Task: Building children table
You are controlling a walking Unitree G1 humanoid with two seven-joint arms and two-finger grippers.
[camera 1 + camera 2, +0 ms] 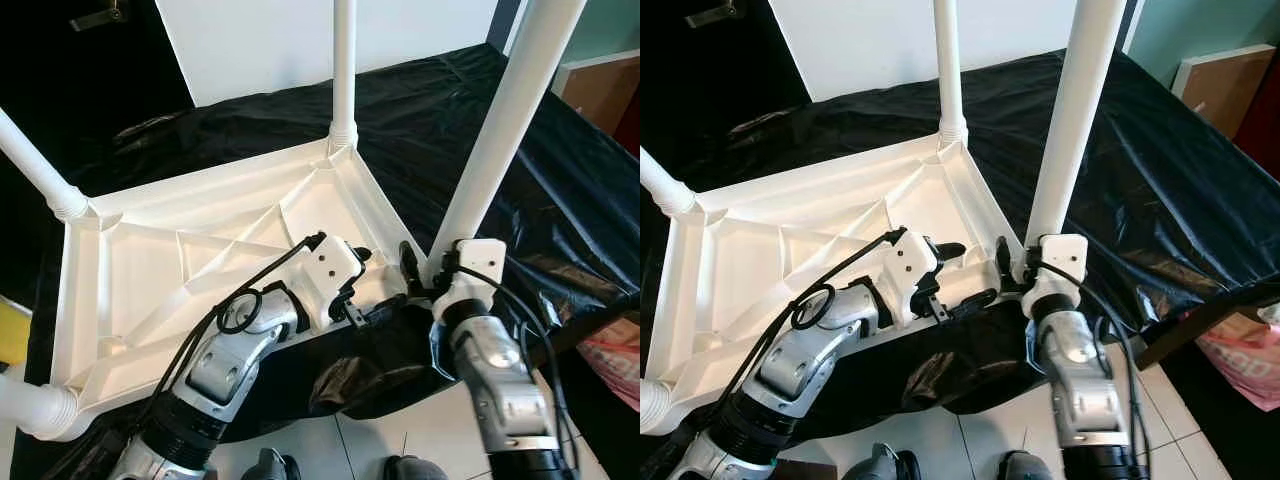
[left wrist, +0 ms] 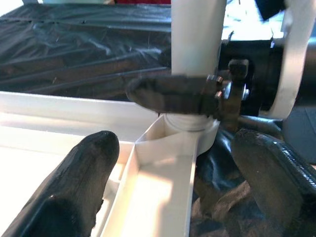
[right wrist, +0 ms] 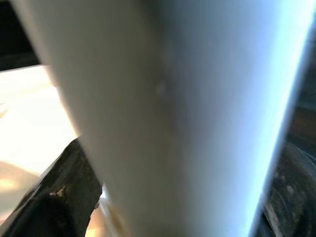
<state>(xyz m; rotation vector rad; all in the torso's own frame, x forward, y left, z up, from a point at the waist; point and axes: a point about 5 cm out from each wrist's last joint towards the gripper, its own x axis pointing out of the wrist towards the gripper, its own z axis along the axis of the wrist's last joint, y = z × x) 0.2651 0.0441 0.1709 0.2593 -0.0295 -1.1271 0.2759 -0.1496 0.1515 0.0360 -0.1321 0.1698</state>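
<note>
- While you look down, the black sheet [image 1: 560, 170] covers the whole work surface, and the white tabletop [image 1: 200, 270] lies upside down on it, ribbed underside up, its near edge at the sheet's front drop.
- You have open black sheet to the right of the tabletop and beyond its far edge; below its near edge the sheet hangs over a tiled floor [image 1: 390, 440].
- Four white legs rise from the tabletop's corners: the near right leg [image 1: 505, 120], the far right leg [image 1: 344, 70], the far left leg [image 1: 35, 165] and the near left leg [image 1: 35, 405].
- Your right gripper [image 1: 1012, 262] sits at the tabletop's near right corner, its black fingers [image 3: 54, 197] open around the base of the near right leg, right at the socket.
- Your left gripper [image 1: 962, 272] is over the tabletop's near edge, just beside that same corner, pointing at the leg base; its fingers [image 2: 74, 187] are spread apart, straddling the corner rib and gripping nothing.
</note>
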